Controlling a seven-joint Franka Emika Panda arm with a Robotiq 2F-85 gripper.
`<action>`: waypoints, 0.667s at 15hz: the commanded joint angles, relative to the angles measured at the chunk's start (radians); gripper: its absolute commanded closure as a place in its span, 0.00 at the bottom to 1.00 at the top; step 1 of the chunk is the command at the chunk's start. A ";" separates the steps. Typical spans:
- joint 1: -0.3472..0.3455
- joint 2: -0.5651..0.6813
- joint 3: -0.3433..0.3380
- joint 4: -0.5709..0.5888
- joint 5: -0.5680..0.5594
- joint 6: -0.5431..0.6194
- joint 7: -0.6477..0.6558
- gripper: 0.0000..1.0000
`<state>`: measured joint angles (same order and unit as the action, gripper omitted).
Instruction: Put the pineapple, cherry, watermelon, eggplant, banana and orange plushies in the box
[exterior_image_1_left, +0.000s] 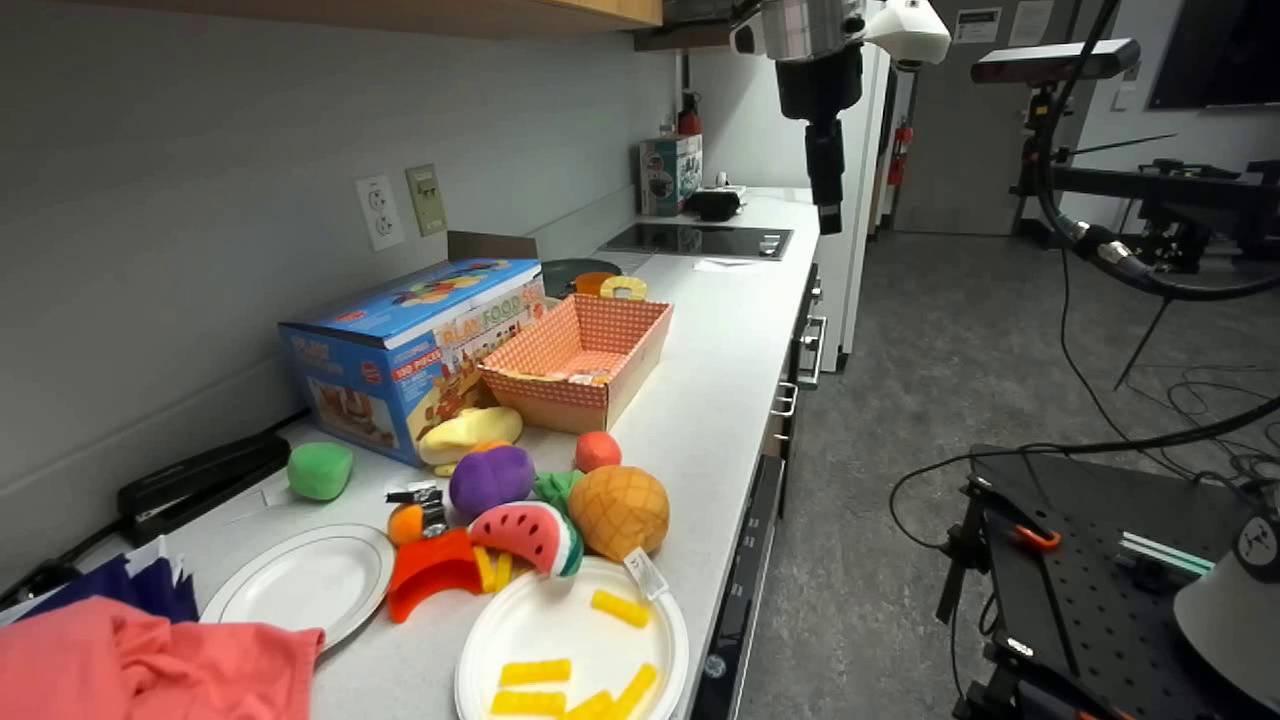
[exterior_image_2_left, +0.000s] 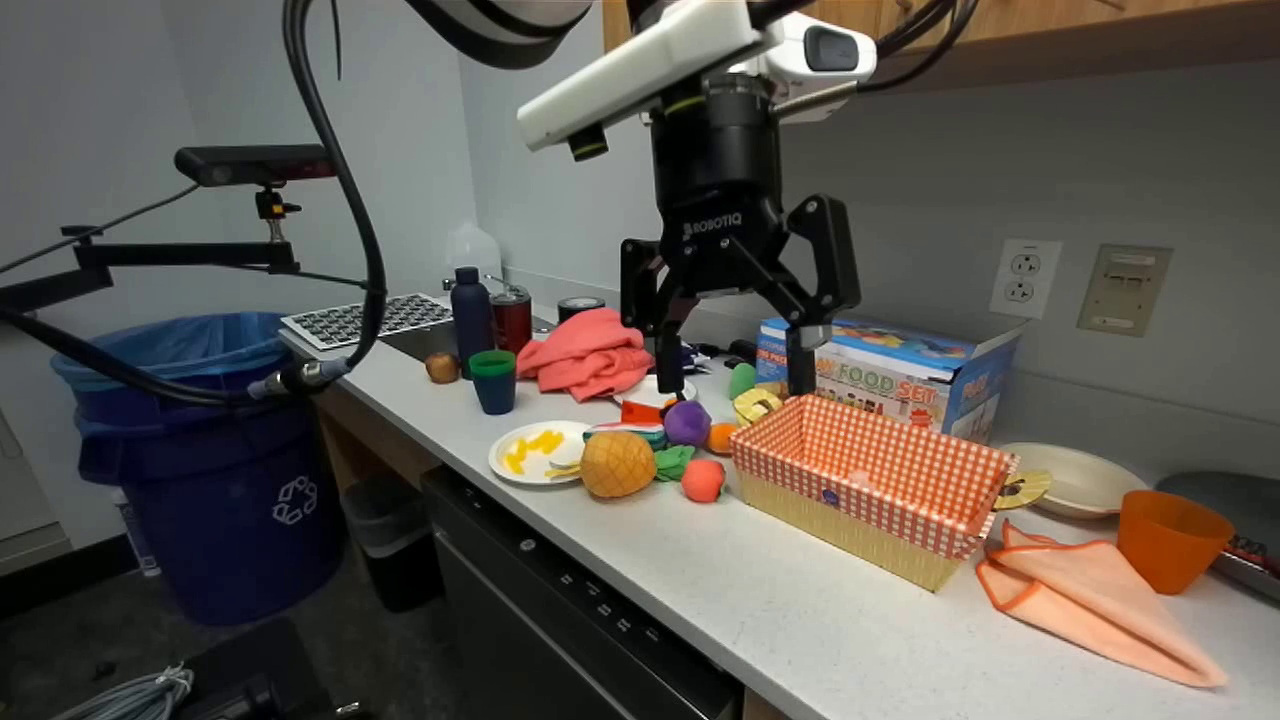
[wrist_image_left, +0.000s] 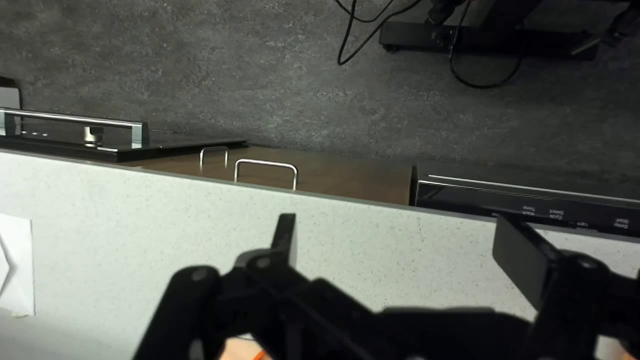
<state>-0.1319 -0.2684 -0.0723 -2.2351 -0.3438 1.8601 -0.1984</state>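
The box (exterior_image_2_left: 860, 470), a checkered salmon-orange tray, stands on the counter. Near its end lie the pineapple (exterior_image_1_left: 618, 510), the small red cherry (exterior_image_1_left: 597, 451), the watermelon (exterior_image_1_left: 528, 537) slice and the purple eggplant (exterior_image_1_left: 492, 480). The orange (exterior_image_2_left: 722, 437) shows between eggplant and box. A pale yellow plush, seemingly the banana (exterior_image_1_left: 470, 435), leans by the blue box. Some small piece inside the box cannot be made out. High above the counter, my gripper (exterior_image_2_left: 735, 378) is open with nothing held. In the wrist view the gripper (wrist_image_left: 394, 235) has bare countertop and its front edge below.
A blue printed carton (exterior_image_1_left: 400, 340) backs the box against the wall. Around the plushies are a green ball (exterior_image_1_left: 320, 471), a red holder (exterior_image_1_left: 432, 572) and white plates (exterior_image_1_left: 300, 580). An orange cup (exterior_image_2_left: 1172, 540) and peach cloth (exterior_image_2_left: 1100, 600) lie beyond the box.
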 joint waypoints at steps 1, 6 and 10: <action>0.014 0.000 -0.013 0.002 -0.003 -0.003 0.003 0.00; 0.014 0.000 -0.013 0.002 -0.003 -0.003 0.003 0.00; 0.027 -0.003 0.000 0.003 0.013 0.011 0.028 0.00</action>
<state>-0.1292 -0.2683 -0.0723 -2.2351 -0.3437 1.8605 -0.1962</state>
